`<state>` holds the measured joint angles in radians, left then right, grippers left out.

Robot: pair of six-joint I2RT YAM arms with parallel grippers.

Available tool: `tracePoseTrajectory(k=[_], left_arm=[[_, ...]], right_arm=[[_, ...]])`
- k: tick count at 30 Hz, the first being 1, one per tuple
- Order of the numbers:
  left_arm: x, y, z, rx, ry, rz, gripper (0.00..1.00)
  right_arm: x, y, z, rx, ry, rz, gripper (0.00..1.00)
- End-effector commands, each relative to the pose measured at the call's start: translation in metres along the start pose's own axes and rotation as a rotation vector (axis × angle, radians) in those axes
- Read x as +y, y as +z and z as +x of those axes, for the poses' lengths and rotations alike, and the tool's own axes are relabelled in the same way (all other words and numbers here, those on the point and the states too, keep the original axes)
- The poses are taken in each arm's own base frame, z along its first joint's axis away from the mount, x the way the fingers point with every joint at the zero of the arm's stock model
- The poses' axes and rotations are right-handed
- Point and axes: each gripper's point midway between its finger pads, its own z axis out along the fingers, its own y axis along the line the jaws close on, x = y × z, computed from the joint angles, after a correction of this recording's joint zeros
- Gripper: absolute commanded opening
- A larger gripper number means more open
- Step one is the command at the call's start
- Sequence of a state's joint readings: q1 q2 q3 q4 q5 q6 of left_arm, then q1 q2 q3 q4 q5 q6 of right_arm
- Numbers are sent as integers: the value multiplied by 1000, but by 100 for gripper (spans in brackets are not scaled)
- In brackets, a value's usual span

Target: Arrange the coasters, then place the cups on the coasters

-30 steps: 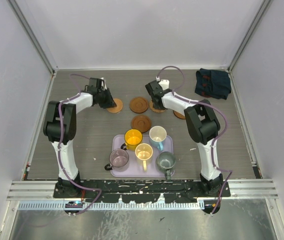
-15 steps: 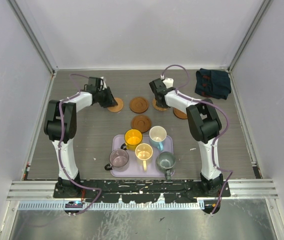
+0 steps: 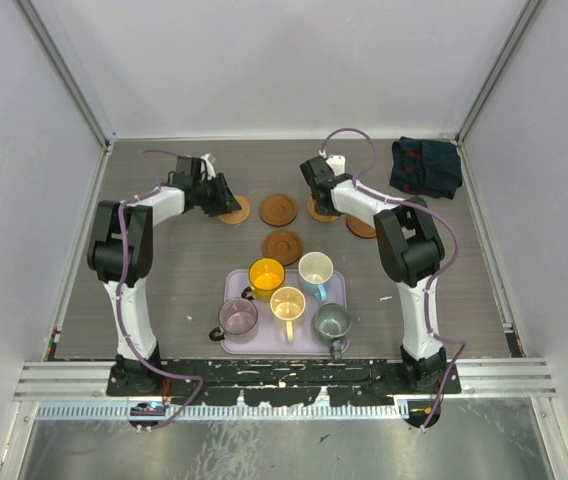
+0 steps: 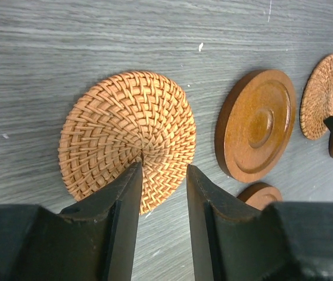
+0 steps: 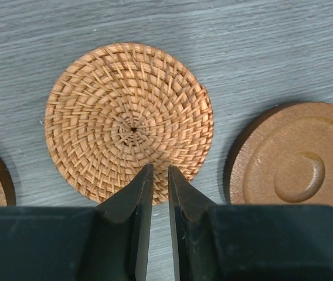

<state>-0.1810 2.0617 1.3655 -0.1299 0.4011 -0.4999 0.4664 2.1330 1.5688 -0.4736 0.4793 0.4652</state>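
Five round coasters lie flat on the far half of the table: a woven one (image 3: 234, 211) (image 4: 127, 137), a wooden one (image 3: 278, 209) (image 4: 257, 132), a second woven one (image 3: 322, 209) (image 5: 128, 120), a wooden one (image 3: 361, 228) (image 5: 295, 161) and one nearer (image 3: 282, 246). My left gripper (image 3: 220, 196) (image 4: 163, 168) stands open over the near edge of the left woven coaster, gripping nothing. My right gripper (image 3: 316, 190) (image 5: 159, 170) hovers over the other woven coaster's near edge, its jaws a narrow slit apart. Five cups stand on the tray: yellow (image 3: 266, 273), light blue (image 3: 315, 268), cream (image 3: 287, 302), purplish (image 3: 236, 316), grey-green (image 3: 331, 321).
A lavender tray (image 3: 234, 281) holds the cups near the middle front. A dark folded cloth (image 3: 425, 166) lies at the back right corner. Grey walls and metal rails enclose the table.
The left jaws have spread apart off the woven coaster. The right jaws have parted slightly, and that arm shifted a little to the right with its coaster.
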Motion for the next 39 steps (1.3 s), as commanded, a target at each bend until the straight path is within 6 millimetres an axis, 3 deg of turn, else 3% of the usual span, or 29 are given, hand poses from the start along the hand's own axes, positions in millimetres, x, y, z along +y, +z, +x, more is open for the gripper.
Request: tracePoseTrajectory(k=[1, 5, 12, 19, 24, 29, 39], left_arm=[[-41, -32, -29, -95, 83, 122, 38], [-56, -50, -38, -137, 108, 151, 40], [-56, -62, -34, -158, 104, 135, 40], [-50, -80, -15, -172, 109, 118, 40], [-46, -97, 2, -192, 129, 90, 40], [-47, -111, 13, -202, 140, 81, 40], [-49, -130, 32, -209, 118, 67, 40]], right_arm=[[-17, -39, -48, -111, 15, 2, 23], [-24, -58, -61, -161, 41, -6, 23], [-44, -76, -54, -176, 56, 12, 24], [-80, -63, -11, -94, 85, 76, 23], [-97, -50, 10, -44, 125, 68, 22], [-106, -41, 6, -38, 148, 65, 21], [-101, -19, -5, -14, 175, 8, 20]])
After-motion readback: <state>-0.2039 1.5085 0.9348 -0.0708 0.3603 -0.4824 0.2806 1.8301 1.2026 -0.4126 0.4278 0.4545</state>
